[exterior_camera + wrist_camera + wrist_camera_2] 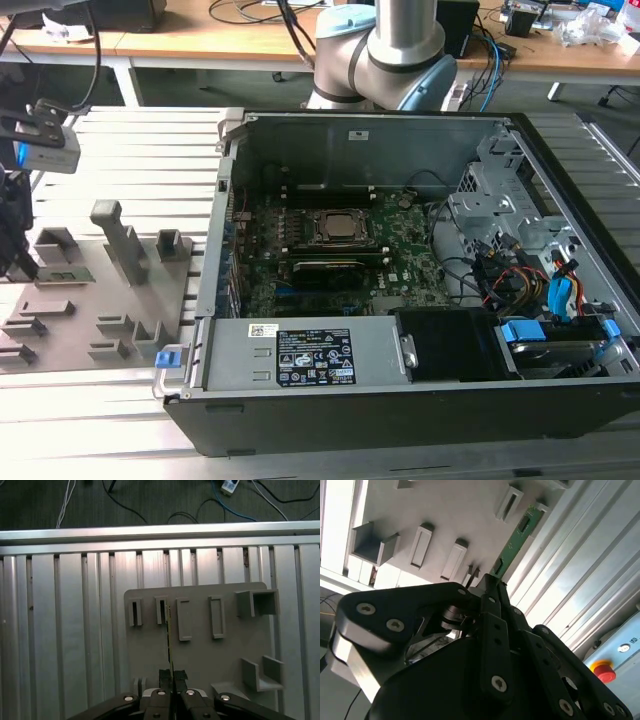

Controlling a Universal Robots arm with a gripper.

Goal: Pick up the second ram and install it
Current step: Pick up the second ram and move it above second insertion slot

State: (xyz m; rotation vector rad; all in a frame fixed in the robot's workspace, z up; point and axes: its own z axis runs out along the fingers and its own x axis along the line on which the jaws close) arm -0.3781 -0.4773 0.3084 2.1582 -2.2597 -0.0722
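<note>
The second ram (pixel 516 539) is a narrow green stick. My gripper (pixel 488 583) is shut on one of its ends, and the rest reaches out over the grey slotted holder tray (pixel 445 510). In the first wrist view the ram (pixel 169 635) shows edge-on as a thin line above the tray (pixel 200 655), rising from my gripper (pixel 172 674). In the exterior view my gripper (pixel 20 262) is at the far left with the ram (pixel 66 275) over the tray (pixel 110 335). I cannot tell whether the ram's far end still touches a slot.
The open computer case (pixel 400 410) stands to the exterior view's right of the tray, with the motherboard (pixel 400 265) inside. Drive cage and cables (pixel 520 270) fill its right side. The table is ribbed aluminium (pixel 60 630). A red stop button (pixel 601 670) sits beyond it.
</note>
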